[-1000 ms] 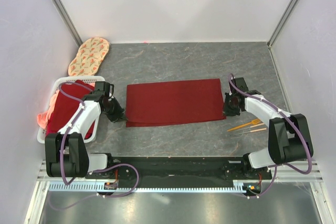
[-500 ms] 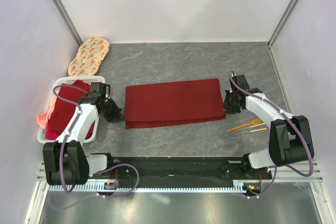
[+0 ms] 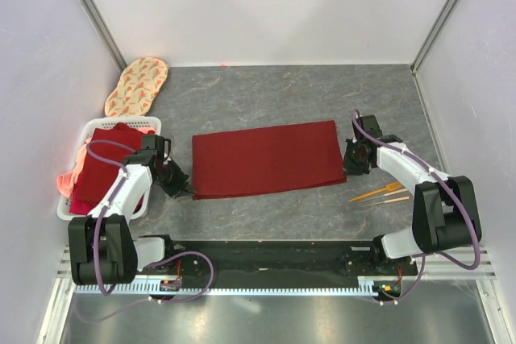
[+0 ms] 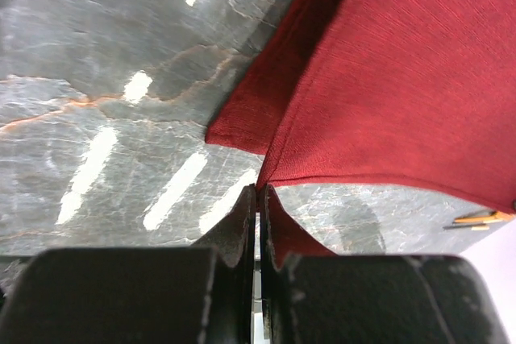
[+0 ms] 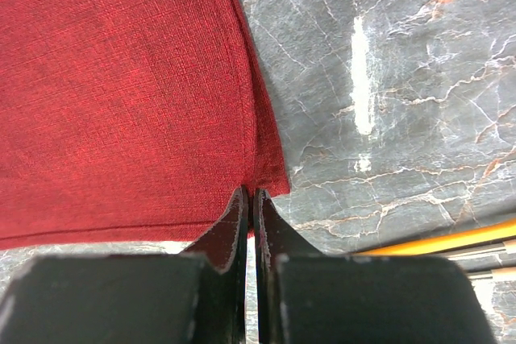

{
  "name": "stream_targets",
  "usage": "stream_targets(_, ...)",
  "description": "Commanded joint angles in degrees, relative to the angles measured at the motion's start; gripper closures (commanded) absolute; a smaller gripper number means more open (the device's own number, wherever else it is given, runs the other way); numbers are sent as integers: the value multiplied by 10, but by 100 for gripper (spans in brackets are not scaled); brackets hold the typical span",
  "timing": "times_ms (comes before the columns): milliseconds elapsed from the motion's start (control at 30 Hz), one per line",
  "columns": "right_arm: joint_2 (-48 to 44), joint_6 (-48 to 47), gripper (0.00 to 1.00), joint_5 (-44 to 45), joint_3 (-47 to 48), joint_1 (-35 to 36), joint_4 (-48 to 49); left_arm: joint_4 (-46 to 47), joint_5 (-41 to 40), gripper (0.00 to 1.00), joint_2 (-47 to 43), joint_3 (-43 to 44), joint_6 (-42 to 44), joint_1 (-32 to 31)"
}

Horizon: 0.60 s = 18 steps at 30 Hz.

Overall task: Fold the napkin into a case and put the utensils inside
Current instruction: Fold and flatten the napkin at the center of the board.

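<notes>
Though its pinched corners are hidden, left tool (image 4: pixel 258 199) and right tool (image 5: pixel 248 199) clamp the napkin (image 3: pixel 266 157).

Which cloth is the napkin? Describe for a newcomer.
On the grey marbled table, the napkin lies flat at centre, a wide folded rectangle. It is plain dark maroon, unlike the red and pink cloths heaped in the white basket or the patterned beige mat.
</notes>
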Motion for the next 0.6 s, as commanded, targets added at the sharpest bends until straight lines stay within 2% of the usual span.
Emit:
stream_targets(0, 16, -6, 94, 12, 1, -2, 18, 15, 2, 98, -1, -23, -24, 3)
stream_targets(567, 33, -3, 93, 16, -4, -2, 29, 32, -43, 98, 52, -30, -14, 4)
